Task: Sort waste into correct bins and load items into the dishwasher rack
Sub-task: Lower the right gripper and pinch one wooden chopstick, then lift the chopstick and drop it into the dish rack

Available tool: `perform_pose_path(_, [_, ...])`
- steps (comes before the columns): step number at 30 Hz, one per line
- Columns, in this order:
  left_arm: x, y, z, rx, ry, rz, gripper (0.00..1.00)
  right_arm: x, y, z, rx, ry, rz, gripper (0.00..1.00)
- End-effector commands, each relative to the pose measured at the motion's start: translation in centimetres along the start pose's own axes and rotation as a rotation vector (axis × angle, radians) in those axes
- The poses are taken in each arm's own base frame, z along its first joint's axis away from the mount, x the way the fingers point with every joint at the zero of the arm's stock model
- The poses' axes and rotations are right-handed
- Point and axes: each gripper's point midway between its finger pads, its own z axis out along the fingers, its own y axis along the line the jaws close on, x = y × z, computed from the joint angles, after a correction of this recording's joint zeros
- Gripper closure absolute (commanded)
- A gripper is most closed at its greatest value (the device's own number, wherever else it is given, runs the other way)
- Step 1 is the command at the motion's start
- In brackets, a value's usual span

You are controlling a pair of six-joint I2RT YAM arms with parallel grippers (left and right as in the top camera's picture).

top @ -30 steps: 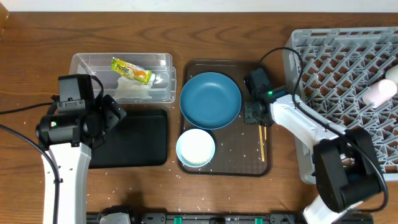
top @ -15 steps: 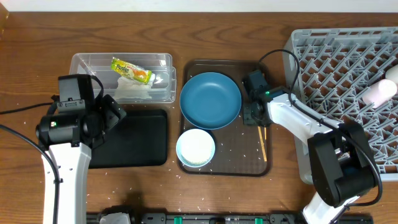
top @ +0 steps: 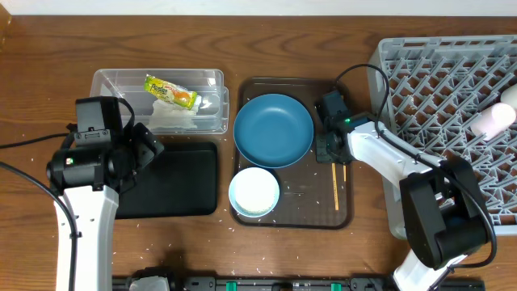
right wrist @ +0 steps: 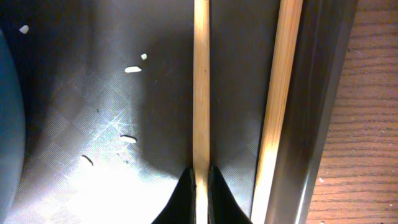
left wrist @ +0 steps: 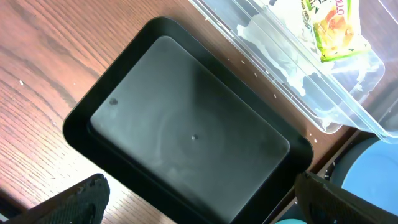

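My right gripper is shut on a thin wooden chopstick lying on the brown tray. The other chopstick lies just to its right, along the tray's wall. From above, the right gripper sits at the tray's right side, beside the blue plate, with the chopstick reaching toward the front. A white bowl stands in front of the plate. My left gripper hangs open over the black tub. The clear tub holds the snack wrapper and the tissue.
The grey dishwasher rack fills the right side, with a white cup lying in it. Rice grains are scattered on the tray, and more rice grains dot the wooden table near the front edge.
The right gripper's jaws have closed on the chopstick. The chopstick has swung from slanted to straight on the tray. The left arm has not moved.
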Motion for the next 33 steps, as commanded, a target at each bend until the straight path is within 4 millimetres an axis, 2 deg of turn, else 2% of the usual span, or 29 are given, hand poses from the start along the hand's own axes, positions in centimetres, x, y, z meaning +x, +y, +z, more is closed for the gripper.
perform_pose_path(1, [-0.3, 0.0, -0.2, 0.000, -0.005, -0.007, 0.02, -0.7, 0.1, -0.7, -0.015, -0.011, 0.007, 0.99])
perform_pose_path(5, [-0.3, 0.0, -0.2, 0.000, -0.005, -0.007, 0.02, -3.1, -0.8, -3.3, -0.020, -0.053, 0.040, 0.99])
perform_pose_path(10, [-0.3, 0.0, -0.2, 0.000, -0.005, -0.007, 0.02, -6.8, -3.3, -8.8, -0.025, -0.134, 0.043, 0.99])
perform_pose_path(13, [-0.3, 0.0, -0.2, 0.000, -0.005, -0.007, 0.02, -9.0, -5.6, -13.1, -0.024, -0.208, 0.061, 0.99])
perform_pose_path(19, [-0.3, 0.0, -0.2, 0.000, -0.005, -0.007, 0.02, -12.1, -10.6, -19.1, 0.001, -0.368, 0.102, 0.97])
perform_pose_path(22, [-0.3, 0.0, -0.2, 0.000, -0.005, -0.007, 0.02, -13.2, -13.3, -20.2, 0.033, -0.427, 0.099, 0.98])
perform_pose_path(28, [-0.3, 0.0, -0.2, 0.000, -0.005, -0.007, 0.02, -13.8, -17.8, -20.1, 0.089, -0.450, 0.115, 0.99])
perform_pose_path(33, [-0.3, 0.0, -0.2, 0.000, -0.005, -0.007, 0.02, -14.2, -18.2, -20.0, 0.038, -0.469, 0.096, 0.99])
